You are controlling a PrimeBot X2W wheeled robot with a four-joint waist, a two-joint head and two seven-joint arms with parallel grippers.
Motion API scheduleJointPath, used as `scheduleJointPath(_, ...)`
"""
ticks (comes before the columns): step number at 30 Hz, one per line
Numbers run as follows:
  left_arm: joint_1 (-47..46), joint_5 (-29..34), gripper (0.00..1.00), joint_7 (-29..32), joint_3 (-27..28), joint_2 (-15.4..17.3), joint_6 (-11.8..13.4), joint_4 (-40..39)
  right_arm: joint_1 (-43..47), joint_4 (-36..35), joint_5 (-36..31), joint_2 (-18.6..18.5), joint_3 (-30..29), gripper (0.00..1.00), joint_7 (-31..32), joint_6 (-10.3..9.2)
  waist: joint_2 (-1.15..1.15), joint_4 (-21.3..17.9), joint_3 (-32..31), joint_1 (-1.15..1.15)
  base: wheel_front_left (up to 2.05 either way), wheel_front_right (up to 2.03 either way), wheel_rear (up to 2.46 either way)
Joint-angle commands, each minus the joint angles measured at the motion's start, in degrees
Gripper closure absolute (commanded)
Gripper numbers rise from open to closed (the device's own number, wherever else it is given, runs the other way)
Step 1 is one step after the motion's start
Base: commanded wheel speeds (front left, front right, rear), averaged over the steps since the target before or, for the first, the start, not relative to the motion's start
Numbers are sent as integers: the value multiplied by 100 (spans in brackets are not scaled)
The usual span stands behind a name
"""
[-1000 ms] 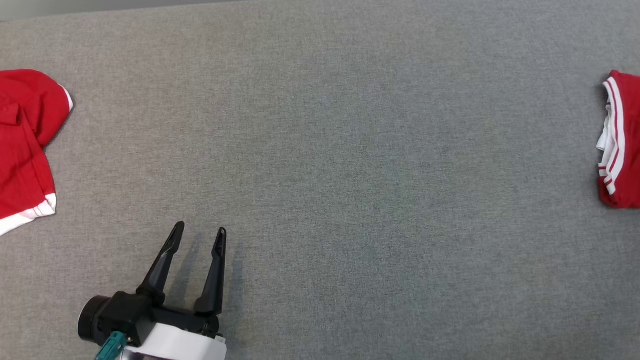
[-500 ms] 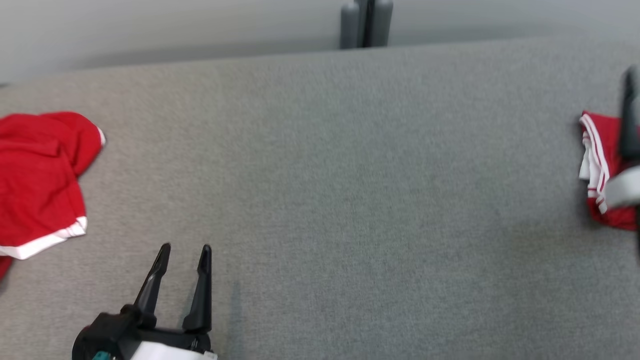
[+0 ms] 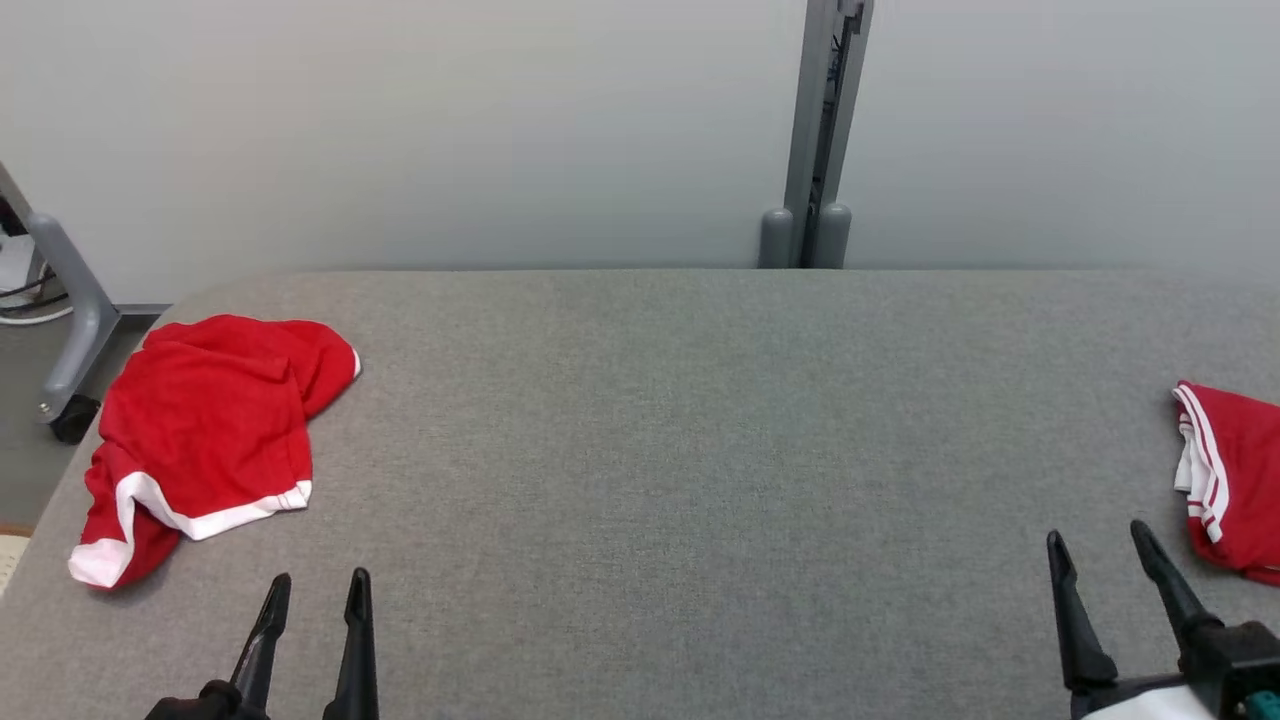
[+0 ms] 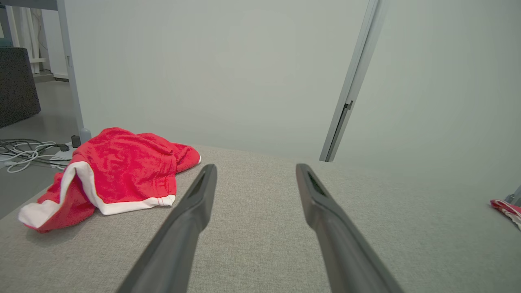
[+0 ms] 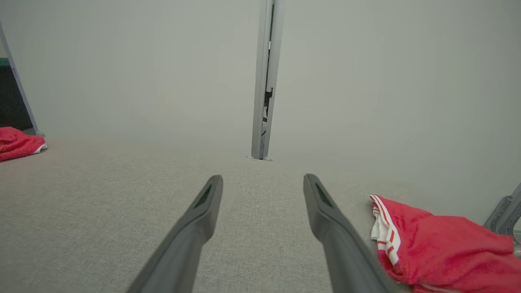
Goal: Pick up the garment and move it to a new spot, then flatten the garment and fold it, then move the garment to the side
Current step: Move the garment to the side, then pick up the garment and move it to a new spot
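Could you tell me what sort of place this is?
Probably a robotics test room: a grey fabric table before a partition wall, a red garment at its left, a second red garment at its right, cables on the floor.

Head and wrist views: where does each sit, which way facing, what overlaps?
Head view: on the head, forward-down over the grey table; left gripper lower left, right gripper lower right, both open.
Left wrist view: left arm, along its fingers; crumpled red garment ahead-left.
Right wrist view: right arm, along its fingers; striped red garment at right.
Shared by all: both garments, grey post.
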Motion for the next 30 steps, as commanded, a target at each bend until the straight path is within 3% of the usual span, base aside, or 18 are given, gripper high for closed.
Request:
scheduleJointPath(1, 24, 6, 0, -8, 4, 15, -24, 29, 103, 43, -23, 64, -80, 0, -25, -1, 0, 27, -67, 0, 0, 0, 0)
scheduleJointPath(12, -99, 94, 0, -8, 108, 19, -120, 235, 277, 14, -115, 366, -165, 0, -25, -1, 0, -240, -57, 0, 0, 0, 0)
scheduleJointPath(18, -146, 95, 0, -8, 42, 20, -158, 279, 316, -22, -18, 371, -168, 0, -25, -1, 0, -97, -86, 0, 0, 0, 0)
scheduleJointPath(22, -160, 109, 0, -8, -3, 18, -143, 265, 354, -59, 40, 369, -109, 0, -25, -1, 0, 217, -122, 0, 0, 0, 0)
scheduleJointPath(30, -83, 94, 0, -8, 12, 22, -116, 240, 356, -83, 189, 372, 188, 0, -26, -1, 0, 1416, -257, 0, 0, 0, 0)
